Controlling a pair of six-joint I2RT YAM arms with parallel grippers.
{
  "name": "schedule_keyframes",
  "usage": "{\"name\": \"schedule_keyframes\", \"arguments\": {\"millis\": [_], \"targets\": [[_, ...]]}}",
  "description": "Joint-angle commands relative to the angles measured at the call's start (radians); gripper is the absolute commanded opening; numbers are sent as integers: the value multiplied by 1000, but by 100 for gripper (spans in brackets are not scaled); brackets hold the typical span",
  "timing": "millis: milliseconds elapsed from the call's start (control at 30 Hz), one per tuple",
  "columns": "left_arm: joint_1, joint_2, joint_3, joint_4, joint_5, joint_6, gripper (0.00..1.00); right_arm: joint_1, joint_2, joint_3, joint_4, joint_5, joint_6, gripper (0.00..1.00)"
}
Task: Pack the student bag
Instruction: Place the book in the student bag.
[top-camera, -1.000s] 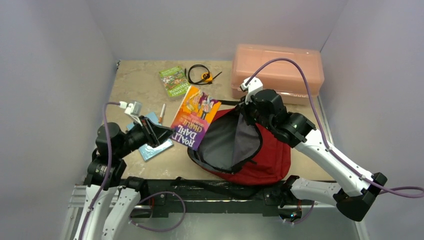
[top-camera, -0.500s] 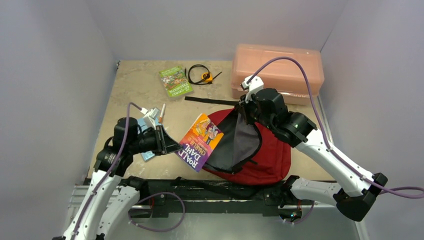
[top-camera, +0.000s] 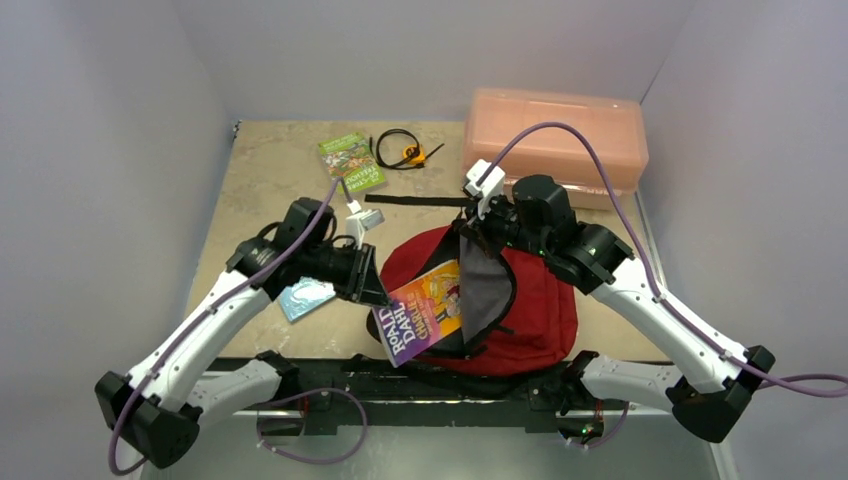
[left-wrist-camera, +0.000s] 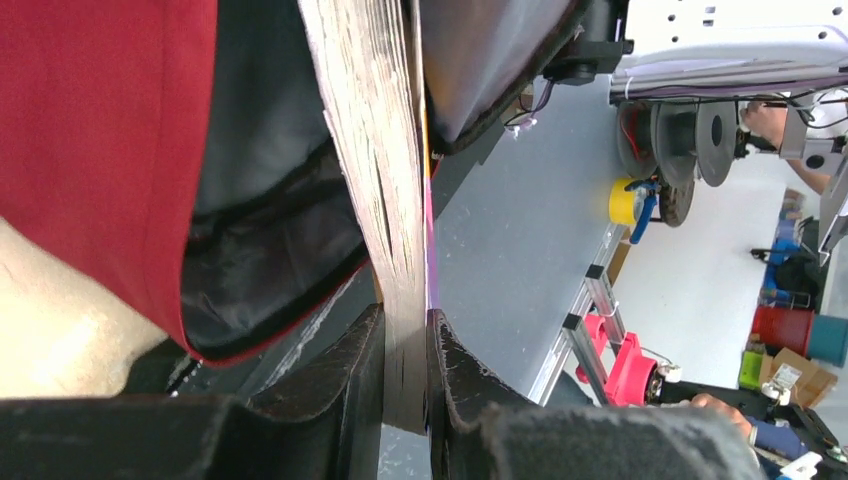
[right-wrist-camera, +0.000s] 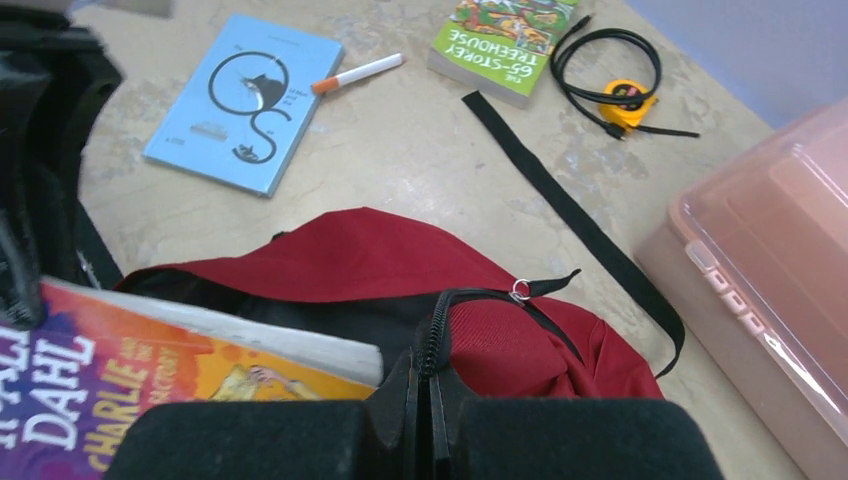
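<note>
left hand (left-wrist-camera: 405, 340) pinches book (top-camera: 425, 315) to slip it into the student bag (top-camera: 545, 310) | right hand (right-wrist-camera: 425, 385) pinches zip edge (right-wrist-camera: 437, 320) so the mouth gapes | bag lies on surface (top-camera: 270, 170), front middle

Far end of book (top-camera: 425, 316) unseen inside student bag (top-camera: 545, 300).

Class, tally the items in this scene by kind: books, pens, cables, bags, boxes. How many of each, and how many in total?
Books: 3 (Roald Dahl book, green Treehouse book, blue cat book)
Pens: 1 (orange-capped pen)
Cables: 1 (black cable)
Bags: 1 (red backpack)
Boxes: 1 (pink box)
Total: 7
</note>
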Motion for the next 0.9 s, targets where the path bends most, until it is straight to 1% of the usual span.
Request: {"name": "schedule_keyframes", "arguments": {"millis": [0,133,200,267,333,500,567,633,767,833,867], "targets": [[-22,151,133,68,47,69,0,1,-10,39,92,-131,-84,0],[-44,312,162,170,168,77,0,2,-14,25,121,-144,-86,0],[-49,399,189,183,173,91,0,2,-13,24,130,-149,-80,0],[-49,494,238,162,173,106,0,2,-19,15,141,-152,-77,0],[-58,556,293,140,163,114,0,2,-23,3,147,-152,-75,0],[-79,622,297,333,230,13,0,2,-21,-15,152,-150,-71,0],[-102,644,298,385,209,4,0,1,-20,-15,154,-161,-70,0],[-123,681,329,372,180,5,0,2,-22,-17,155,-166,-70,0],[-152,754,327,483,147,-75,0,2,-32,-32,168,-156,-67,0],[-157,810,366,460,130,-82,0,2,-40,-42,177,-155,-61,0],[-158,832,374,473,126,-96,0,2,-43,-47,183,-155,-58,0]]}}
